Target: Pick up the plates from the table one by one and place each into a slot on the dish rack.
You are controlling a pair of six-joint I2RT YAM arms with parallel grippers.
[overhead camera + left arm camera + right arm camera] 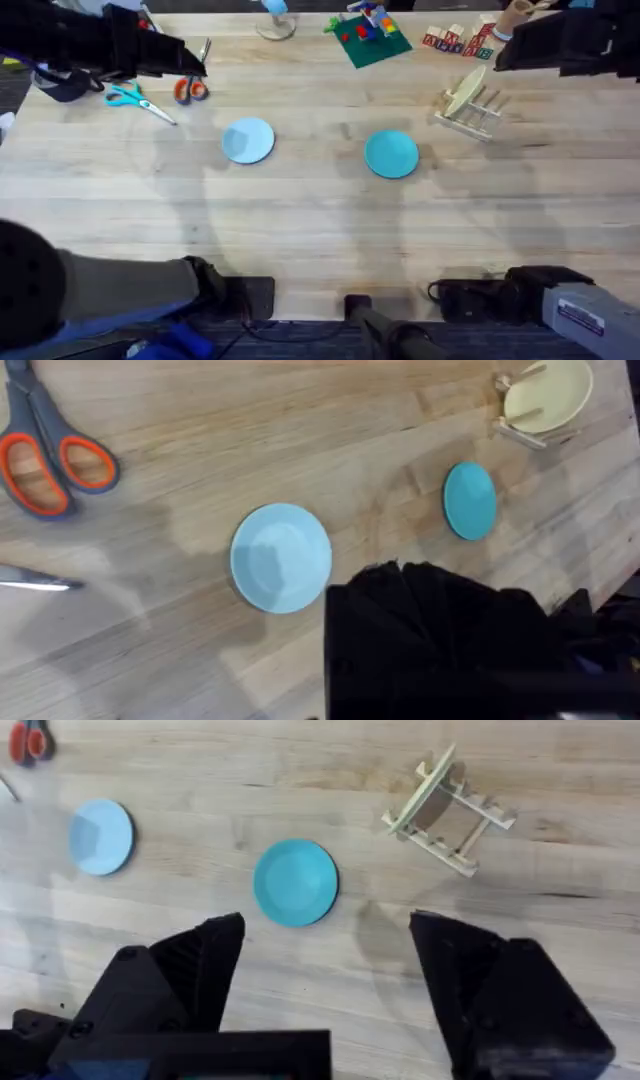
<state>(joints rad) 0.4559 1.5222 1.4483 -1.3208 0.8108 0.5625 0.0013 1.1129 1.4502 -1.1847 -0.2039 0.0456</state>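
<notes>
Both plates flat on desk (300, 230), none slotted: teal plate (391, 154) near dish rack (468, 104), pale blue plate (248, 140) farther off. Right gripper (325, 980) fingers wide, empty, above table; left gripper fingers: cannot tell.

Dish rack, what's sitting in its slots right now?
One cream plate stands on edge in the dish rack. Both blue plates, pale and teal, lie on the table. The slots behind the cream plate are hidden.

Right hand (325, 990) wide open, aloft.

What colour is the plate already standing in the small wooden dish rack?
Cream, pale yellowish: the cream plate in the wooden dish rack, clearest in the left wrist view.
</notes>
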